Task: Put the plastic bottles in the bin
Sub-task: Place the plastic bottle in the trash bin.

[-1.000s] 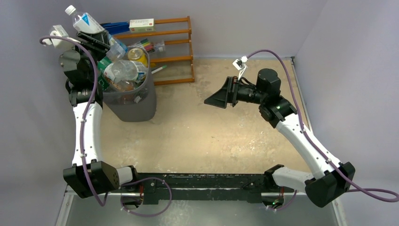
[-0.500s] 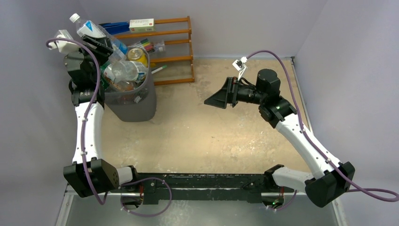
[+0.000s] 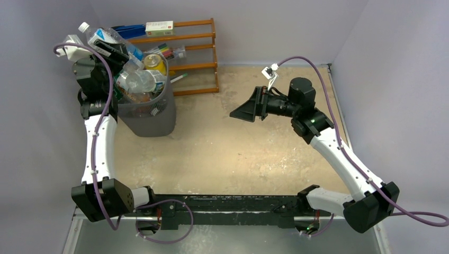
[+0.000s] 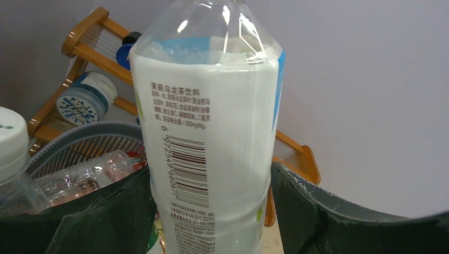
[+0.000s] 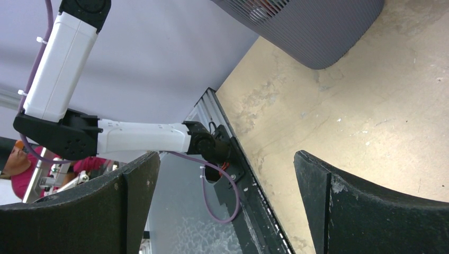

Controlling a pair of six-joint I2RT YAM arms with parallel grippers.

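The left end effector [image 4: 209, 177] flanks a clear, smooth plastic bottle [image 4: 206, 106] wrapped in a white printed label, its dark fingers standing at either side; whether they clamp it cannot be told. Just below it, crumpled clear bottles [image 4: 84, 172] heap at the ribbed, round-cornered rim of the grey bin [image 4: 79, 135]. Beyond stands an orange wooden rack [image 4: 299, 156]. Across the mottled beige counter [image 3: 222, 143], the right end effector [image 5: 226, 159] hangs with fingers wide apart, holding nothing, well away from the bin's mesh wall.

upright grey bin [image 3: 153, 114] heaped full of plastic bottles [image 3: 138, 79].
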